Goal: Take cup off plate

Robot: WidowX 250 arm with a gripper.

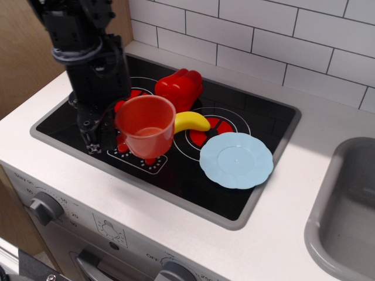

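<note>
The orange-red translucent cup (145,126) is off the plate and upright over the stove's front-left control dots; I cannot tell whether its base touches the surface. My black gripper (108,132) is shut on the cup's left side, where the handle is hidden behind the fingers. The light blue scalloped plate (236,159) lies bare on the stove's front right, well apart from the cup.
A glossy red toy pepper (179,88) and a yellow banana (191,122) lie on the black stove top (193,181) just behind and right of the cup. A grey sink (345,216) is at the far right. A wooden panel (35,52) stands at the left.
</note>
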